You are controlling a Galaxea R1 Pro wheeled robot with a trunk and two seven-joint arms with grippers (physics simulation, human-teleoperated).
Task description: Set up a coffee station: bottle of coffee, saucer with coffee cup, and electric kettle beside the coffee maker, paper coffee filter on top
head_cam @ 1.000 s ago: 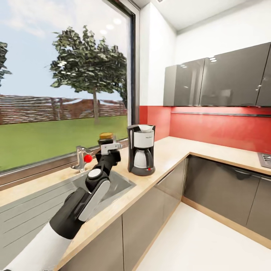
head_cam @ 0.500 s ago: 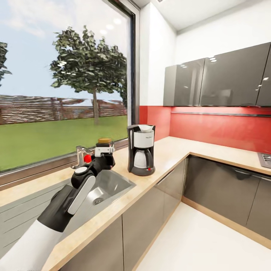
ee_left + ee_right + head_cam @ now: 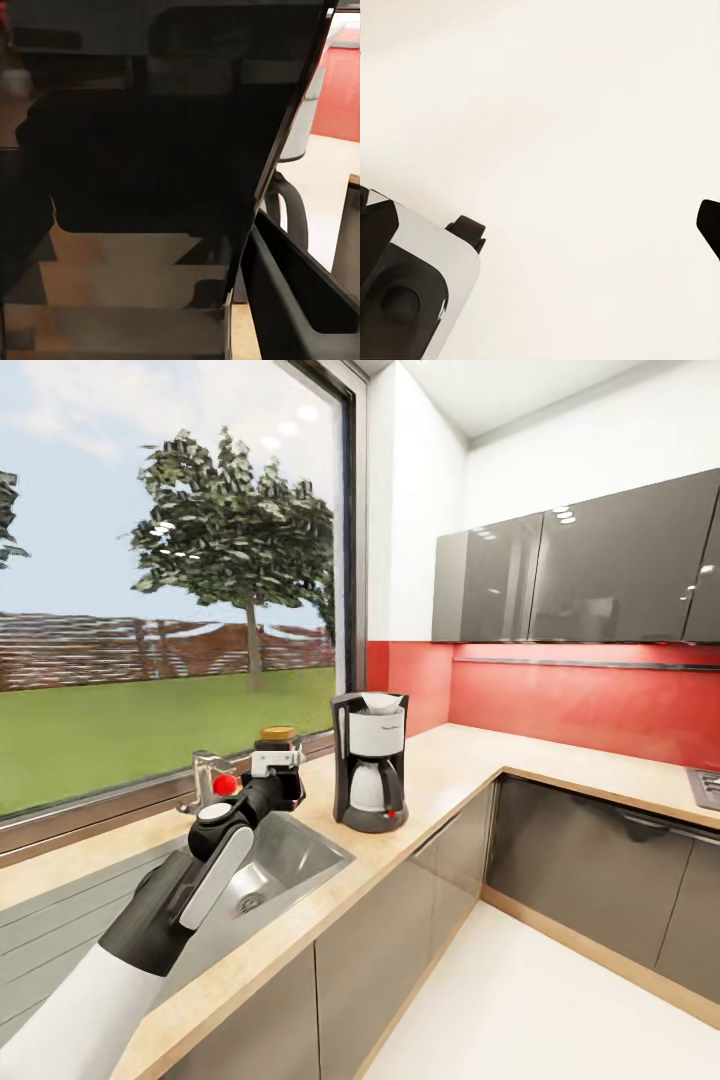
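The coffee maker [image 3: 369, 775] stands on the light-wood kitchen countertop [image 3: 450, 760], just right of the sink. My left gripper [image 3: 277, 762] is shut on the bottle of coffee [image 3: 279, 736], a dark bottle with a yellowish top. It holds the bottle upright over the sink's far right corner, a little left of the coffee maker. I cannot tell whether the bottle's base touches anything. In the left wrist view the dark bottle [image 3: 150, 187] is close up, one finger [image 3: 300, 300] lies beside it, and the coffee maker [image 3: 300, 127] is beyond. My right gripper [image 3: 540, 225] hangs open over pale floor.
A grey inset sink [image 3: 285, 855] lies under my left arm, and a tap with a red knob [image 3: 214, 782] stands behind it by the window. The worktop turns a corner to the right under dark wall cabinets [image 3: 580, 575]. A hob edge [image 3: 706, 785] shows at far right.
My left arm lowered and swung left with the bottle, away from the coffee maker toward the tap. It has since held still, while the head view shifted slightly.
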